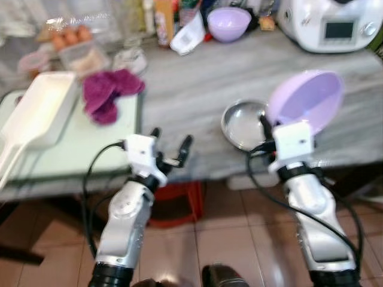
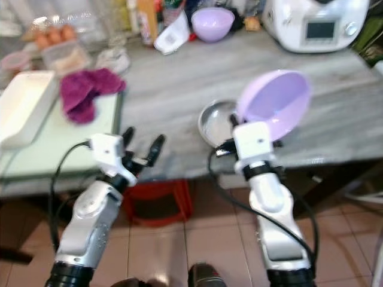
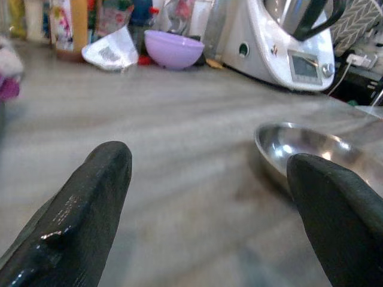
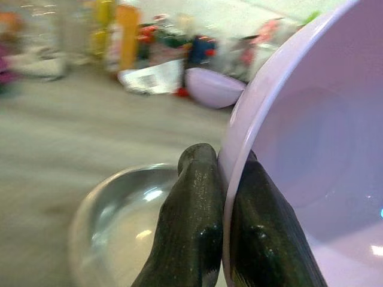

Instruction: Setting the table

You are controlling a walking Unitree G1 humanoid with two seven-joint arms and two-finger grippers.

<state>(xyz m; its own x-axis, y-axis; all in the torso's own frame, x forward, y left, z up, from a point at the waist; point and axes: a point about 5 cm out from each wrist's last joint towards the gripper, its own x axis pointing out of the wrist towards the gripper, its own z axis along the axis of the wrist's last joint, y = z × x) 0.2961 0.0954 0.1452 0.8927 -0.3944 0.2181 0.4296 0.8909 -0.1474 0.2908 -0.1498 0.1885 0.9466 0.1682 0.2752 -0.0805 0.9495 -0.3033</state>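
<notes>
My right gripper (image 1: 267, 127) is shut on the rim of a lilac bowl (image 1: 306, 100), held tilted above the grey counter; in the right wrist view both fingers (image 4: 197, 221) pinch that rim (image 4: 251, 125). Just left of it a steel bowl (image 1: 242, 124) rests on the counter near the front edge, also seen in the left wrist view as steel bowl (image 3: 311, 149). My left gripper (image 1: 172, 142) hovers open at the counter's front edge, left of the steel bowl, with nothing between its fingers (image 3: 90, 209). A second lilac bowl (image 1: 228, 24) stands at the back.
A white kitchen machine (image 1: 329, 23) stands at the back right. On the left lie a pale green board (image 1: 72, 143), a white dish (image 1: 39, 110) and a magenta cloth (image 1: 108, 91). Bottles, a packet (image 1: 188, 34) and egg containers (image 1: 75, 45) line the back. A red stool (image 1: 176, 203) sits below.
</notes>
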